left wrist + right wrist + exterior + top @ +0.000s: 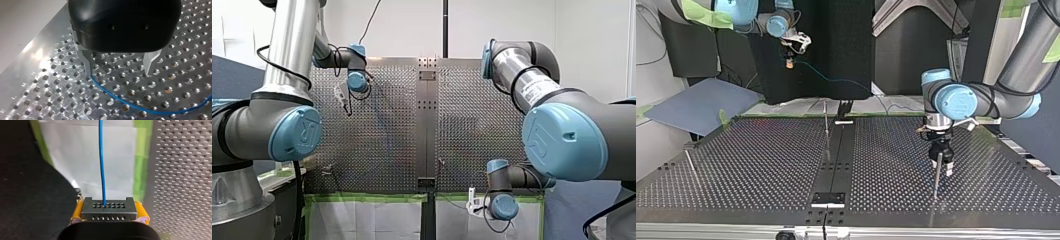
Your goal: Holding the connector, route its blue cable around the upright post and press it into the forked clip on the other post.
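Note:
My right gripper (109, 213) has yellow pads shut on a grey multi-hole connector (109, 207). The blue cable (101, 157) leaves it straight ahead. In the top view this gripper (790, 59) hangs low beyond the table's far edge, and the cable (836, 80) runs from it toward the table. My left gripper (118, 72) stands open just above the perforated plate with nothing between its metal fingers (86, 62). The blue cable (130, 105) curves across the plate from beside one fingertip. In the top view my left gripper (941, 165) is right behind a thin upright post (936, 181).
Another thin post (826, 125) stands by the black centre rail (836, 150), and a slanted rod (691, 165) is at the top view's left. A blue-grey sheet (696, 102) lies off the table's far left corner. Green tape (372, 197) edges the table.

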